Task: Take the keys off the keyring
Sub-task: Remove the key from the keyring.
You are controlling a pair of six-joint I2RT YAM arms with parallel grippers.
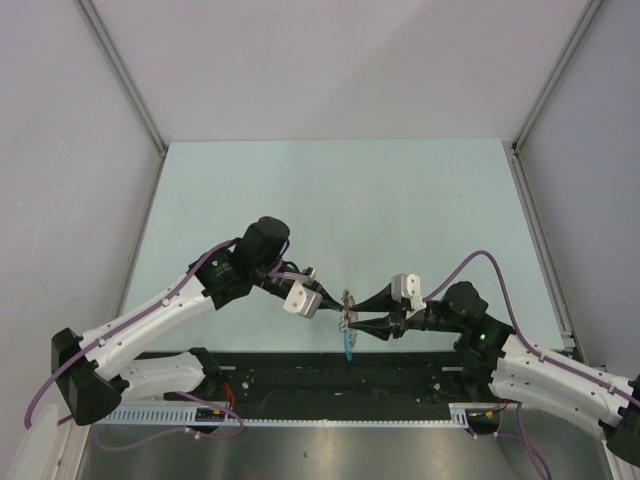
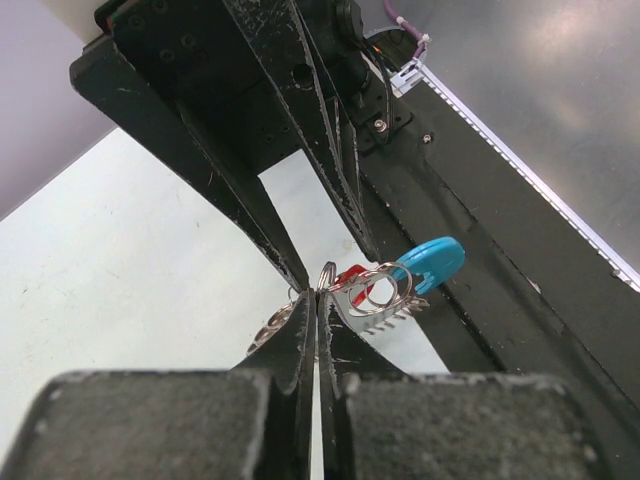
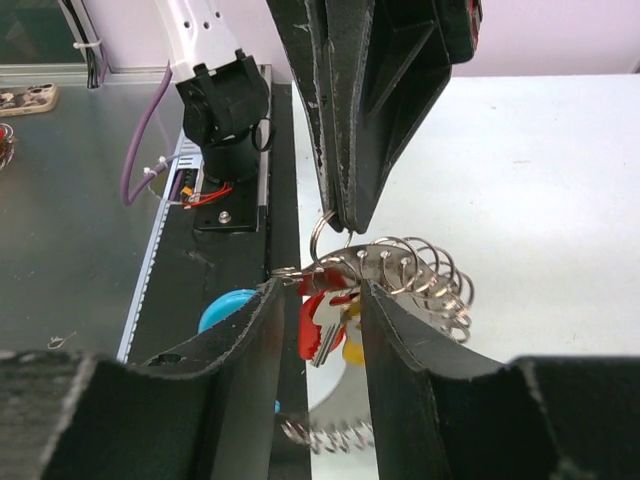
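the step in hand looks like working the key off the keyring, which hangs in the air near the bench's 6 o'clock edge. the left pincer, reaching in from 9 o'clock, is clamped tight on the ring's coils. the right pincer, level from 3 o'clock, is partly parted and straddles the red key without clearly gripping it. next it likely needs to close on the key and slide it along the coil.

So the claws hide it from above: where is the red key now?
In the right wrist view, the red key hangs from the keyring between the fingers of the right claw, just below the tips of the left claw.
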